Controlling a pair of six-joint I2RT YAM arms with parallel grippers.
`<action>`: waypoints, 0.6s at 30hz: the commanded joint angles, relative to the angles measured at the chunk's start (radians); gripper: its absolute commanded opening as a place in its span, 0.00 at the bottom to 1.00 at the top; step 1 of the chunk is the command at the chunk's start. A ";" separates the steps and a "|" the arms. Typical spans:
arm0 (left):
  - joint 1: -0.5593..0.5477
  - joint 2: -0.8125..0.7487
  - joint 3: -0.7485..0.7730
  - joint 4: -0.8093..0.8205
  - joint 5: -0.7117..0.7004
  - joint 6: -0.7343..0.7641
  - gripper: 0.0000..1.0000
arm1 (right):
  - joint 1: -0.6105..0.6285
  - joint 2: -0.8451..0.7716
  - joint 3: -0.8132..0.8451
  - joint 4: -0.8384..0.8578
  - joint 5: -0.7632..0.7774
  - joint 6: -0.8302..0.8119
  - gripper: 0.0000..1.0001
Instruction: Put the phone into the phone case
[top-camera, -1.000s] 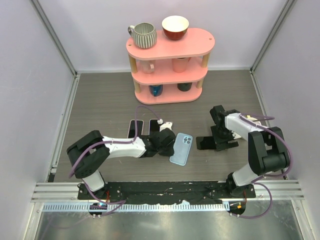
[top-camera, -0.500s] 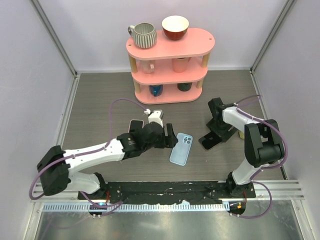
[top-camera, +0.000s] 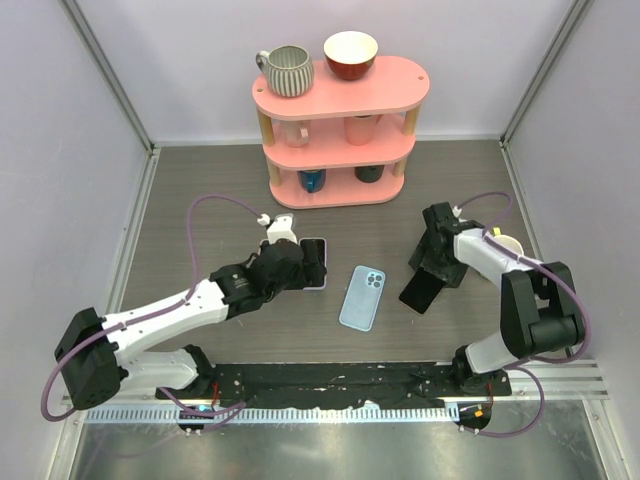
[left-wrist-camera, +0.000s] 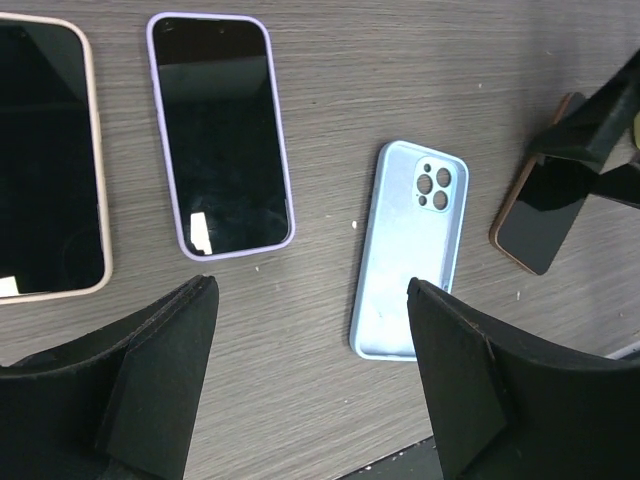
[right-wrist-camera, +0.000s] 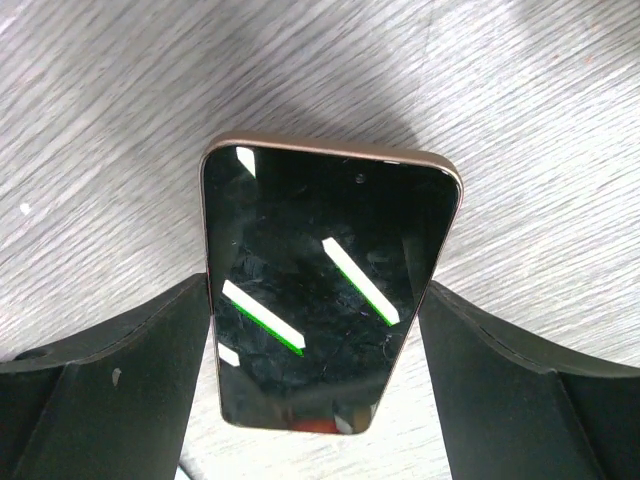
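The light blue phone case lies flat at the table's middle, camera cut-outs facing up; the left wrist view shows the case too. My right gripper is shut across the width of a dark-screened phone with a rose-gold rim, tilted, just right of the case. In the right wrist view the phone fills the gap between both fingers. My left gripper hovers left of the case, open and holding nothing; in its own view the gripper spans bare table and part of the case.
Two other phones lie left of the case: one in a lilac case and one in a beige case. A pink three-tier shelf with mugs and a bowl stands at the back. A cream cup sits by the right arm.
My left gripper has opened and drawn back to the left, away from the blue case. The right gripper has swung the phone from lying crosswise to a diagonal tilt.
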 joint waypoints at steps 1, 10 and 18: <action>0.036 -0.039 -0.020 0.005 -0.018 0.023 0.80 | 0.003 -0.093 0.022 0.007 -0.063 -0.078 0.38; 0.048 0.005 -0.030 0.020 0.032 0.004 0.80 | 0.060 -0.199 0.016 0.005 -0.215 -0.005 0.36; 0.048 0.014 -0.044 0.029 0.016 0.015 0.80 | 0.250 -0.204 0.059 0.005 -0.213 0.049 0.31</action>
